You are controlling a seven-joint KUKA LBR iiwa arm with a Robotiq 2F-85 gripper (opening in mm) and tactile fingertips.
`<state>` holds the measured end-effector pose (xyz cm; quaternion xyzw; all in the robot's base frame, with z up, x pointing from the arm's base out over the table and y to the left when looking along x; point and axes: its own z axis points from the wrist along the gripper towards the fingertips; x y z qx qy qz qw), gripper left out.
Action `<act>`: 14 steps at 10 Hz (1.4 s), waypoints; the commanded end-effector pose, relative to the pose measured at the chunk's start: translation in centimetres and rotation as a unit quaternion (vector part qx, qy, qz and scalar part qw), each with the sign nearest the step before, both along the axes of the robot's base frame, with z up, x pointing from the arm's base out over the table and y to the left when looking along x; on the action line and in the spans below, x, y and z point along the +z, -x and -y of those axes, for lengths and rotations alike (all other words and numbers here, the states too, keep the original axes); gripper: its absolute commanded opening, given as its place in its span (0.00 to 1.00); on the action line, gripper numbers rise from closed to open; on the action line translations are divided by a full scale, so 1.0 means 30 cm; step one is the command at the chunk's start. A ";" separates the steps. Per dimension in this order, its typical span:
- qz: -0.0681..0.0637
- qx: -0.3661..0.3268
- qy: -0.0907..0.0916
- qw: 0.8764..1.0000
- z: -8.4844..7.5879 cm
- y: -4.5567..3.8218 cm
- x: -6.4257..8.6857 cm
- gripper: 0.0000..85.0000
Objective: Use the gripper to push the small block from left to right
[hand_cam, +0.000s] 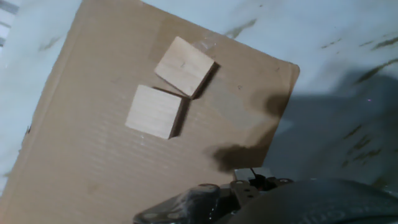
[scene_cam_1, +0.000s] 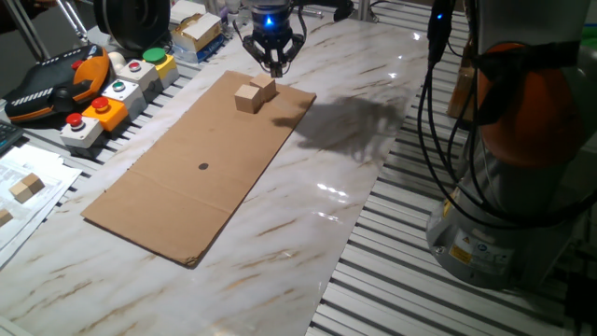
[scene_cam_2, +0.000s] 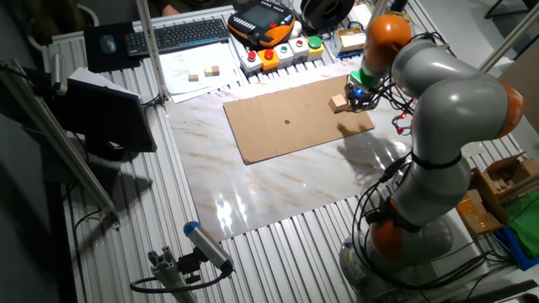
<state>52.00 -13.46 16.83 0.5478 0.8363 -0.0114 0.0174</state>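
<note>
Two small wooden blocks lie corner to corner on the far end of a cardboard sheet (scene_cam_1: 187, 177): one block (scene_cam_1: 247, 98) nearer, the other block (scene_cam_1: 266, 89) just behind it. I cannot tell which is smaller. The hand view looks down on both blocks (hand_cam: 154, 111) (hand_cam: 185, 66). My gripper (scene_cam_1: 277, 67) hangs just behind and above them with its dark fingers drawn together to a point, holding nothing, and a blue light glowing above. In the other fixed view the gripper (scene_cam_2: 359, 99) is beside the blocks (scene_cam_2: 339, 103).
Button boxes (scene_cam_1: 112, 93) and a teach pendant (scene_cam_1: 56, 79) line the table's left edge. Papers with spare wooden blocks (scene_cam_1: 26, 187) lie at the near left. The robot's base (scene_cam_1: 508, 187) stands at the right. The cardboard rests on a marble tabletop (scene_cam_1: 336, 187).
</note>
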 end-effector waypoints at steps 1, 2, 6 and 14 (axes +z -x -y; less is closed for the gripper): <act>-0.001 -0.003 -0.002 1.000 0.000 0.000 0.000 0.01; -0.001 -0.009 -0.007 1.000 0.000 0.000 0.000 0.01; 0.023 -0.055 0.013 0.998 0.005 -0.009 0.009 0.01; 0.013 -0.055 0.012 0.998 0.087 -0.070 0.007 0.01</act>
